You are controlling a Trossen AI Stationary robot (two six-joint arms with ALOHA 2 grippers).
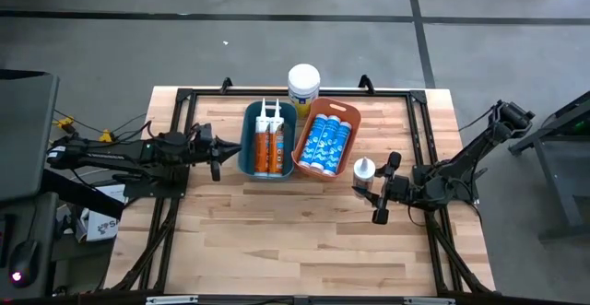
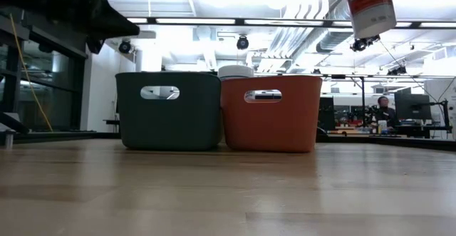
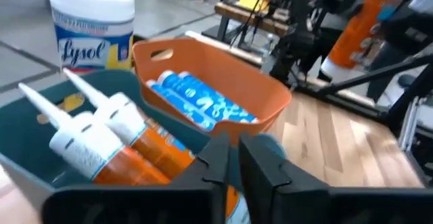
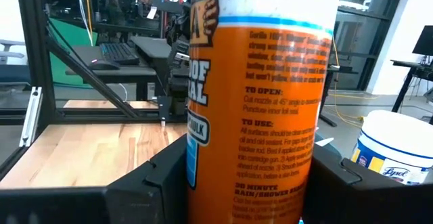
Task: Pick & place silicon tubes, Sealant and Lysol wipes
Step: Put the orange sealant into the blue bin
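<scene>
Lysol wipes point(image 1: 303, 86) upright on table point(image 1: 304, 240), just behind teal bin point(image 1: 249, 154) and orange bin point(image 1: 301, 154). Orange sealant tube point(image 4: 260, 102) clamped between right gripper point(image 1: 380, 188) fingers, lifted, right of orange bin. Left gripper point(image 1: 216, 157) at teal bin's left wall, fingers nearly closed, holding nothing visible. Tubes in both bins.

A wooden counter point(image 1: 304, 231) with a black frame point(image 1: 419, 121) is seen on grey floor point(image 1: 277, 38). A seated person point(image 2: 385, 112) among office desks is observed in the background.
</scene>
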